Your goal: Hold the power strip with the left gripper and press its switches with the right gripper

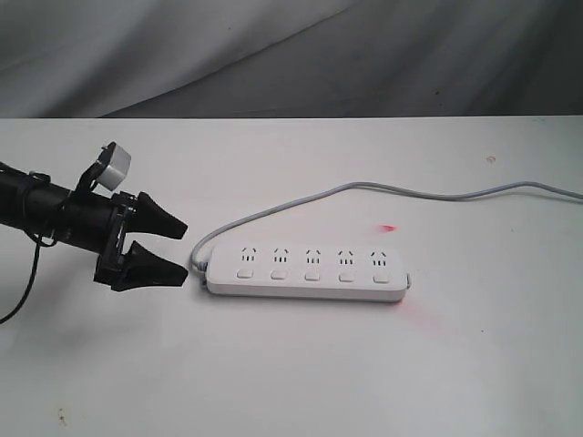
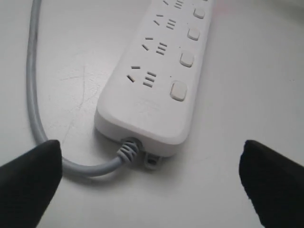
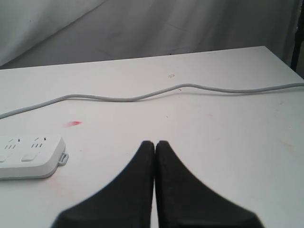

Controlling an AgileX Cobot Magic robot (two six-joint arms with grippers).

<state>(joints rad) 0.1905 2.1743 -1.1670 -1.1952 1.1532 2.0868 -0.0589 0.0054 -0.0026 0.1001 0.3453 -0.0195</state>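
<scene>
1. The left gripper (image 1: 185, 249) stood at the left of the exterior view, its claw spread wide and holding nothing. It pointed at the cord end of the power strip, just beside that end but not touching it.
2. The power strip (image 1: 305, 284) lay flat on the white table (image 1: 273, 382), near the middle, sockets facing up. Its five switches (image 1: 312, 272) ran in a row along the near edge.
3. Handling, as a judgement: the strip looked like a rigid, light bar of smooth plastic, likely to slide on the bare table when pressed. The sound hold would be across the narrow width at the cord end, clear of the first switch. From the left wrist view, the spread fingers looked wide enough to span that width.
4. The grey cord (image 1: 364, 187) was limp and looped back and off to the right; it would offer no restraint.
5. A red spot (image 1: 389, 228) marked the table behind the strip.
6. The right gripper (image 3: 155, 145) appeared only in its own wrist view, its claw pressed together and empty, well apart from the strip's far end.
7. No containers were in view.
</scene>
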